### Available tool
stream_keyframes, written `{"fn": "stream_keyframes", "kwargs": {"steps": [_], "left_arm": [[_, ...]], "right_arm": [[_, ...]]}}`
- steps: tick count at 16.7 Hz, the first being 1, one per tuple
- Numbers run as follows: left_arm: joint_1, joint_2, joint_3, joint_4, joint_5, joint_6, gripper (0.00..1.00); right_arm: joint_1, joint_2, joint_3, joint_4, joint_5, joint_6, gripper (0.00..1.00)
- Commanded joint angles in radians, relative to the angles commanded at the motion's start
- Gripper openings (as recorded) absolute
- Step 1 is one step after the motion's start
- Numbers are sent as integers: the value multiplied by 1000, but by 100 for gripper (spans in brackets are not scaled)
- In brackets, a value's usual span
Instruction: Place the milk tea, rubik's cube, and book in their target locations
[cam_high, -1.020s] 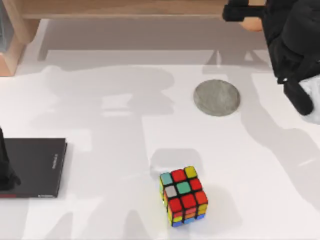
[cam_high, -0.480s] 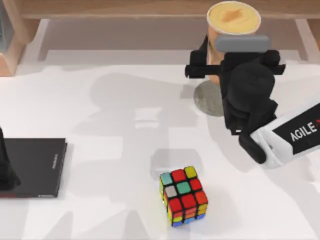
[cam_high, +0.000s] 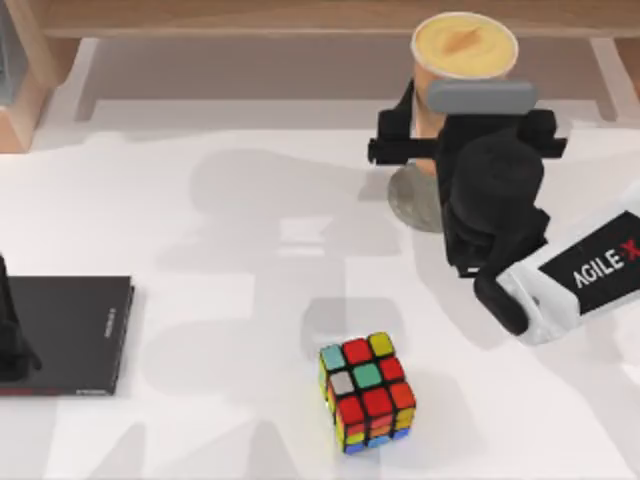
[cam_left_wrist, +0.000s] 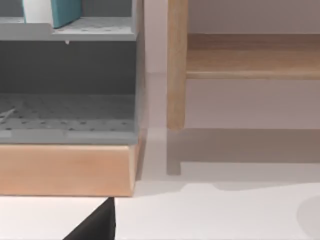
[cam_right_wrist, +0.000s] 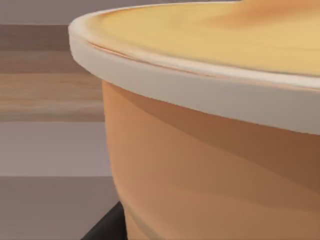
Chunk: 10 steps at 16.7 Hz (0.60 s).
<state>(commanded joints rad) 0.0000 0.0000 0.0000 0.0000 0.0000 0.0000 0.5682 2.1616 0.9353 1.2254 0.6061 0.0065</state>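
Since half a second ago, the milk tea (cam_high: 465, 60) and the right gripper (cam_high: 452, 150) carrying it have shifted only slightly; a full second ago the cup was mostly out of sight and the grey disc lay uncovered.

Top view: right gripper sits upper right of centre, jaws closed on the orange side of the milk tea below its yellow-tan top. Cup upright, over the upper edge of the round grey disc (cam_high: 410, 200), which is partly hidden by the arm. Contact between cup base and disc cannot be told. White forearm runs off toward the right edge. Rubik's cube (cam_high: 367, 391) stands on the white worktop (cam_high: 220, 220) at lower centre, well apart from the cup. Thin black book (cam_high: 68, 333) lies flat at the lower left edge, a dark part of the left arm (cam_high: 12, 340) over its left end. Wooden shelf frame (cam_high: 250, 18) runs along the top.

Left wrist view: teal book (cam_left_wrist: 65, 12) stands in the upper compartment of a grey rack (cam_left_wrist: 70, 75) with a wooden base, upper left of frame. Jaw state of the left gripper cannot be told.

Right wrist view: milk tea close up, pale rim (cam_right_wrist: 200, 85) over orange wall.
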Motion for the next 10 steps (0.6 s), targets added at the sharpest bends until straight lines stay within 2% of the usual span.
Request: {"fn": "stream_keyframes", "kwargs": {"steps": [10], "left_arm": [[0,0,0,0,0,0,100]], "right_arm": [[3,96,-2,95,4,-4,0]]}}
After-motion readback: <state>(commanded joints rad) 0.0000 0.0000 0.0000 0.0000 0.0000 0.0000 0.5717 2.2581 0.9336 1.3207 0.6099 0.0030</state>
